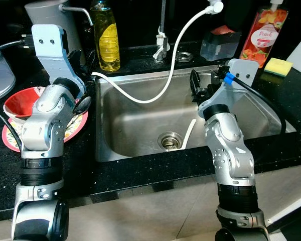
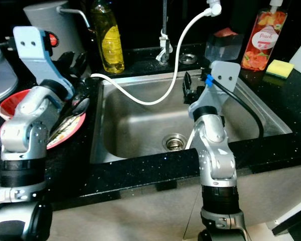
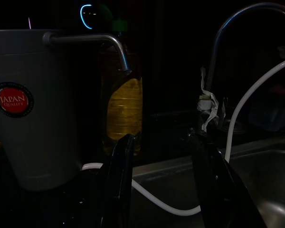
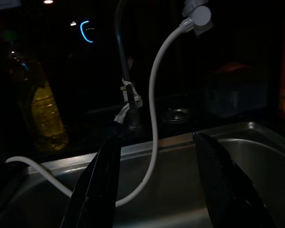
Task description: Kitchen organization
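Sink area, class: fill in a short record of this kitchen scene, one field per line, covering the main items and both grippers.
Sink: steel basin set in a black counter, round drain in its floor
Hose: white hose looping from above into the basin
Left of sink: red bowl on a red plate
Behind sink: yellow bottle, peach soap bottle, yellow sponge
Left gripper: open, by the sink's left rim
Right gripper: open, over the basin

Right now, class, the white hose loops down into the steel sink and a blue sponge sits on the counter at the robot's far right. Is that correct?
Not quite. The sponge is yellow, as the left eye view shows. The white hose does loop into the steel sink.
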Robot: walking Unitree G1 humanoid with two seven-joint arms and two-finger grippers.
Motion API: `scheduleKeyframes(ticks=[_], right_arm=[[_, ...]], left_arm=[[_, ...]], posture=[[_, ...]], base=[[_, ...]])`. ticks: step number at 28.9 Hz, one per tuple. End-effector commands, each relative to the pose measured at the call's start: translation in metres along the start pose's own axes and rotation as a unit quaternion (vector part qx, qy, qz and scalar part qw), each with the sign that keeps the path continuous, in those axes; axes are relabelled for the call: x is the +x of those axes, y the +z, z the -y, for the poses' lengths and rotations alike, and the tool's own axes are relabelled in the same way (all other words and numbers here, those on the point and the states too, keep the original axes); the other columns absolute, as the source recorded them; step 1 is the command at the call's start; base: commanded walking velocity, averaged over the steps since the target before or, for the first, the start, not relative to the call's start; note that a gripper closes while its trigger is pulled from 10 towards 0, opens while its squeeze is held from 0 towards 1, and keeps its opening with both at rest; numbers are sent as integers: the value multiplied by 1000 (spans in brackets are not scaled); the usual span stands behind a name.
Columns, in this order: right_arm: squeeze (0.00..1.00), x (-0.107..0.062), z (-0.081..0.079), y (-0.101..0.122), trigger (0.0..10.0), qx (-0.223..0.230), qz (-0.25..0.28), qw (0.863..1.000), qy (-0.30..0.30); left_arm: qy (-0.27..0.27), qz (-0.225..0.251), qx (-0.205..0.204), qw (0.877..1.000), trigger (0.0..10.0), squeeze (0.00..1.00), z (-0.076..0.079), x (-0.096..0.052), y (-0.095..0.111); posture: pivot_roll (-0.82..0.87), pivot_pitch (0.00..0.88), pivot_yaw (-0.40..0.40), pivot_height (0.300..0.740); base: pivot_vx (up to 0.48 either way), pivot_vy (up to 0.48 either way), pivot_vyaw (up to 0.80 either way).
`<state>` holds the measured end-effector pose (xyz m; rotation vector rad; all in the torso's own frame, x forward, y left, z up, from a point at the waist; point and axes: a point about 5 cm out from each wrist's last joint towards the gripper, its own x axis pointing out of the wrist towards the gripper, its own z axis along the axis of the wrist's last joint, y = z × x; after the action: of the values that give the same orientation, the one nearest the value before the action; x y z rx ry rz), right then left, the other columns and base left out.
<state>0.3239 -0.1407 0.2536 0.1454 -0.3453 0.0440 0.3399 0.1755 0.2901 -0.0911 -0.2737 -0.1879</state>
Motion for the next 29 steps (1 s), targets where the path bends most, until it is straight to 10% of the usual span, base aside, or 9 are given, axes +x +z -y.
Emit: scheduleKeyframes(ticks=[1, 29], right_arm=[[0, 2, 4, 2, 10000, 1, 1, 1000, -9], [0, 3, 4, 2, 10000, -2, 10, 1000, -15]], left_arm=[[-4, -5, -1, 1000, 10000, 0, 1, 2, -4], [-15, -1, 7, 1000, 10000, 0, 2, 11, 0]], posture=[[39, 0, 58, 740], [44, 0, 80, 740]], base=[[0, 0, 0], [0, 0, 0]])
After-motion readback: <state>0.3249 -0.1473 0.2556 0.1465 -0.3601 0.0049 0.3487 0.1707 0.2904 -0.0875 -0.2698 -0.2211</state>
